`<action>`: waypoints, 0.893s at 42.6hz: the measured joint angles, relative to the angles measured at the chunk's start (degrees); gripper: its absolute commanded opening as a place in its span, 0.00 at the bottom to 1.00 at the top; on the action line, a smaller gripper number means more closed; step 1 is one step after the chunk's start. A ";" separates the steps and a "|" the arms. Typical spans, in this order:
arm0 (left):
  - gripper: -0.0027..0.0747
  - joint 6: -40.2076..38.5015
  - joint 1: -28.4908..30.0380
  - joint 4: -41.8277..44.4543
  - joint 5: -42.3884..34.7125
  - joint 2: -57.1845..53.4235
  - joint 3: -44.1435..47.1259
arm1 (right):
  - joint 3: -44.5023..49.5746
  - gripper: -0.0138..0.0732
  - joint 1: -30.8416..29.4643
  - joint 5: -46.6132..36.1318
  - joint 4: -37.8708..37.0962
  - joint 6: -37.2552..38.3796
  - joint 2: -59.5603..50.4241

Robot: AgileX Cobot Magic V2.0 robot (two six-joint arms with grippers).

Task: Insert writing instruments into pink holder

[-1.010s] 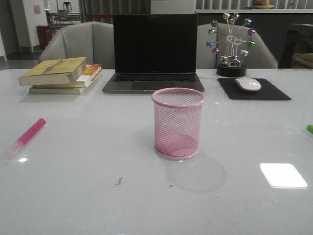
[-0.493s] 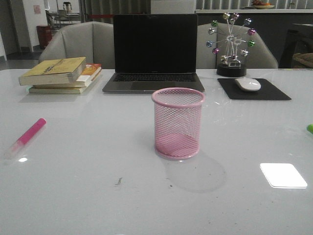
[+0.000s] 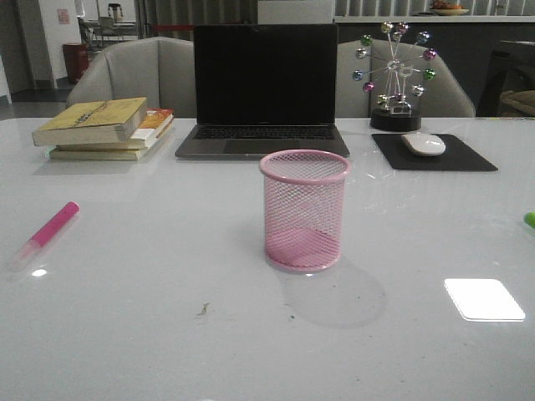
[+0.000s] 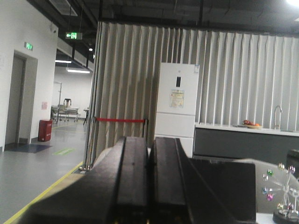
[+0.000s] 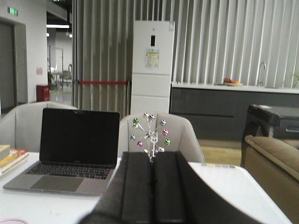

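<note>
Your left hand and right hand are closed and empty, because the pink highlighter marker lies far from the upright pink wire-mesh holder on the white counter.

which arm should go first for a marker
Left, probably. The pink marker lies in full view on the robot's left of the pink holder; the green marker barely shows at the right edge. Neither arm appears in the front view.
</note>
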 measured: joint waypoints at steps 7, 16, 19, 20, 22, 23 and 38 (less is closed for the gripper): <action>0.15 0.00 0.00 0.00 12.55 10.47 -12.51 | -8.49 0.23 0.00 10.14 -0.45 0.00 9.30; 0.15 0.00 0.00 0.00 29.54 21.79 -19.27 | -12.93 0.23 0.00 22.08 -0.45 0.00 20.48; 0.15 0.00 0.00 0.00 33.94 24.98 -19.16 | -12.93 0.23 0.00 26.19 -0.45 0.00 24.09; 0.15 0.00 0.00 0.00 35.03 25.81 -19.05 | -12.93 0.23 0.00 27.13 -0.45 0.00 25.02; 0.15 0.00 0.00 0.00 36.94 27.60 -18.78 | -12.93 0.23 0.00 28.88 -0.45 0.00 27.02; 0.15 0.00 0.00 0.00 38.14 28.60 -18.45 | -12.93 0.23 0.00 29.39 -0.45 0.00 28.08; 0.38 0.00 0.00 0.21 40.91 40.89 -17.13 | -12.93 0.46 0.00 31.37 -0.45 0.00 39.80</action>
